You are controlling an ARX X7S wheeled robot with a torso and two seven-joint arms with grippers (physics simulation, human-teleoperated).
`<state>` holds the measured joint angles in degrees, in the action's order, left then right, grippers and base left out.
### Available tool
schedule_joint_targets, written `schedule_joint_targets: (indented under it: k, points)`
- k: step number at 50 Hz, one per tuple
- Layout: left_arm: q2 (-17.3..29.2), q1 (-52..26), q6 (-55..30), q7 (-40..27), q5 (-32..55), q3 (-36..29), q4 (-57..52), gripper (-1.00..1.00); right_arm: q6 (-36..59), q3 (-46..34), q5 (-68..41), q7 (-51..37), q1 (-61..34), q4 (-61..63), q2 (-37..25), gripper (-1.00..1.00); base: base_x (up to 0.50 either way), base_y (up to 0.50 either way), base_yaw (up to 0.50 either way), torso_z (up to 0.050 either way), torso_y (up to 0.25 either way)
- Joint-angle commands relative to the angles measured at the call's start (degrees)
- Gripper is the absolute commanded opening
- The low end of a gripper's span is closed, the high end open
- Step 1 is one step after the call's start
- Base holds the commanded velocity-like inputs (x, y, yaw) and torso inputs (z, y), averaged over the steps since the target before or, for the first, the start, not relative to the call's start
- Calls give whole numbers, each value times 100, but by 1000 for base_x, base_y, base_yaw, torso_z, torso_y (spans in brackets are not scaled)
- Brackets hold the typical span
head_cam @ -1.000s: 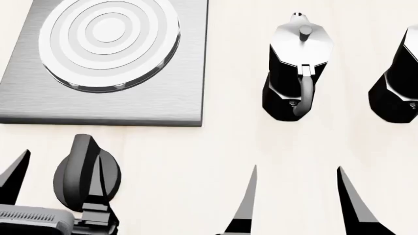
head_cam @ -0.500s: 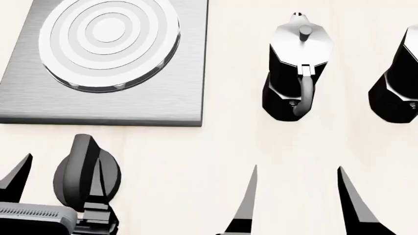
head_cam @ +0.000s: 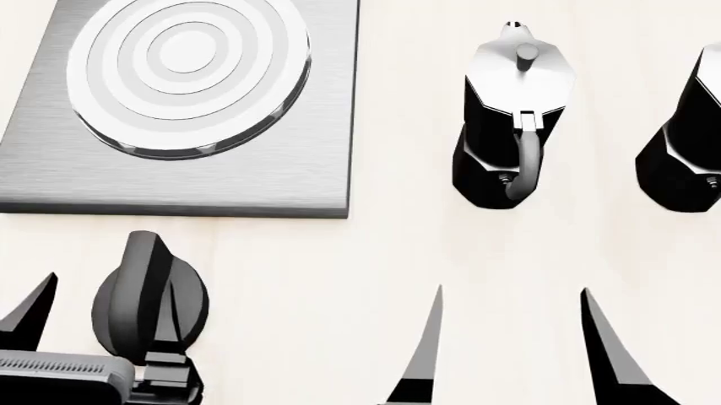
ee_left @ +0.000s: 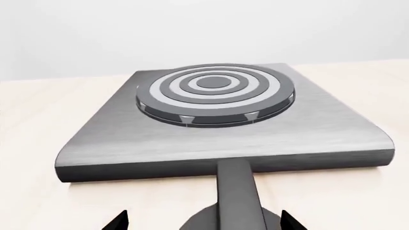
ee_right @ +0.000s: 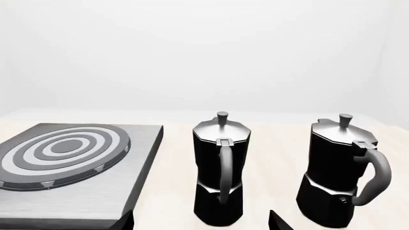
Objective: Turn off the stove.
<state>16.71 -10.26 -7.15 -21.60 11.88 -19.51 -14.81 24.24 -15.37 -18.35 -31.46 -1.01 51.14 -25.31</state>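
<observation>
The stove is a square grey brushed-metal plate [head_cam: 287, 169] with a ringed round burner [head_cam: 186, 67], at the table's far left. Its black ridged knob [head_cam: 141, 291] lies just in front of the plate, its bar pointing toward the plate. My left gripper [head_cam: 101, 325] is open, its jaws straddling the knob without touching it. In the left wrist view the knob [ee_left: 236, 191] sits between the fingertips of the left gripper [ee_left: 203, 221], with the plate [ee_left: 121, 134] behind. My right gripper [head_cam: 512, 354] is open and empty over bare table; it also shows in the right wrist view [ee_right: 203, 223].
Two black-and-silver moka pots stand upright to the right of the stove, one [head_cam: 512, 118] ahead of my right gripper and one [head_cam: 687, 143] at the right edge. The right wrist view shows both pots [ee_right: 221, 167] [ee_right: 338, 167] and the stove plate [ee_right: 83, 196].
My left gripper has slid back a little toward me, its fingertips lower in the head view. The knob, the stove, the pots and the right gripper have not moved.
</observation>
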Motion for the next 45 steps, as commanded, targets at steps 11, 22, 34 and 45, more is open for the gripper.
schedule_joint_targets:
  k: [11,22,34,45]
  points:
    - [20,-2,74,-50,49,27,156,100,-35,-35,-17,-31,-12,-30,-34,100,0,0,0,0,0]
    - [42,48,81,-90,112,63,129,100,-22,-45,-35,-61,-25,-15,-50,100,0,0,0,0,0]
    - [70,86,86,-107,168,77,133,100,-8,-48,-69,-89,-46,2,-70,100,0,0,0,0,0]
    - [98,142,147,-107,233,116,243,100,-16,-70,-75,-109,-58,-11,-83,100,0,0,0,0,0]
